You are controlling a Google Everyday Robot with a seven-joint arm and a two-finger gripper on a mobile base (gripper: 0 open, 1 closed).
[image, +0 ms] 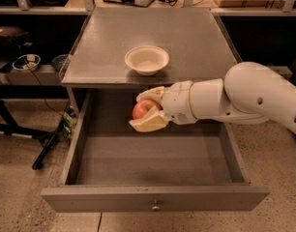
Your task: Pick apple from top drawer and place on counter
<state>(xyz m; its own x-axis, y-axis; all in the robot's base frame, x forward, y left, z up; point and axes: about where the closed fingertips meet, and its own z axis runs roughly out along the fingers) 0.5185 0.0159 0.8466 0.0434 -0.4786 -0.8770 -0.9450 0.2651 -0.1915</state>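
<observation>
The carry step looks to be in hand: the gripper hangs over the back of the open top drawer, its fingers clamped on the apple, one above it and one beneath, parted only as wide as the fruit. The apple appears clear of the drawer floor below them. Next, I judge, comes a rise past the table edge just above the fingers, avoiding the white bowl beyond.

Pincer around apple over top drawer; bowl behind, on counter
</observation>
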